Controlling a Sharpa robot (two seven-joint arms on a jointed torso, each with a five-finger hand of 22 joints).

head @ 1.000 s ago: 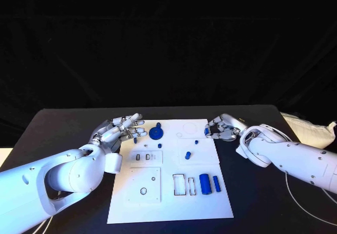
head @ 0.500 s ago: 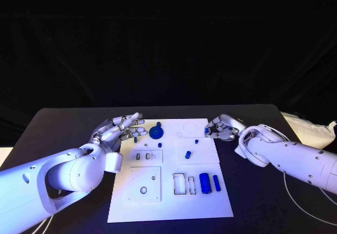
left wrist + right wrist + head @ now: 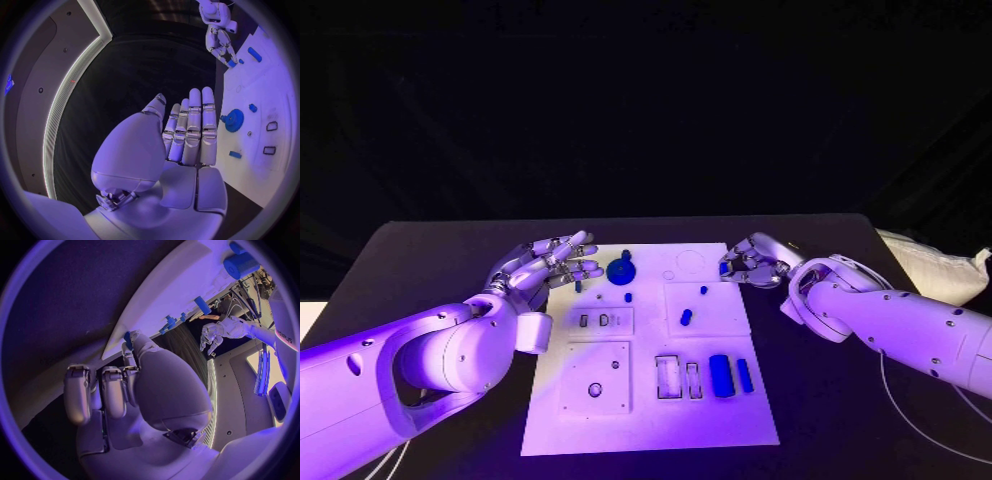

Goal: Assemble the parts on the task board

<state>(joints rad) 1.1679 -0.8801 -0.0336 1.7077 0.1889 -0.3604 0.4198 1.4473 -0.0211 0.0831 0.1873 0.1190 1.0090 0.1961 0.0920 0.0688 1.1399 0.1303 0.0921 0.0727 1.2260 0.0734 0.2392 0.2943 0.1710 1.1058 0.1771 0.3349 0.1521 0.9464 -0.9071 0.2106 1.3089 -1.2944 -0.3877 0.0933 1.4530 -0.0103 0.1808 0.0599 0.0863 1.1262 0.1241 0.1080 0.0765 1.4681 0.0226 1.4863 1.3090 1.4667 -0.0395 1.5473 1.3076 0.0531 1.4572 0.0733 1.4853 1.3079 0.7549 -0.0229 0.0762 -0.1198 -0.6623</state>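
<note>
The white task board point(image 3: 646, 420) lies in the middle of the black table. A blue gear point(image 3: 620, 270) stands near the board's far left corner. My left hand point(image 3: 548, 264) hovers just left of the gear with its fingers stretched out and nothing in them; the left wrist view shows the gear point(image 3: 234, 120) beyond the fingertips point(image 3: 201, 107). My right hand point(image 3: 756, 260) is curled at the board's far right edge and pinches a small blue part point(image 3: 726, 267), also seen at the thumb tip as the small blue part point(image 3: 128, 338).
Loose blue parts lie on the board: a short peg point(image 3: 627, 297), an oblong piece point(image 3: 685, 318), a thick cylinder point(image 3: 720, 375) and a thin bar point(image 3: 744, 375). Empty slots point(image 3: 678, 378) sit beside them. A white cloth point(image 3: 935, 265) lies at the table's right edge.
</note>
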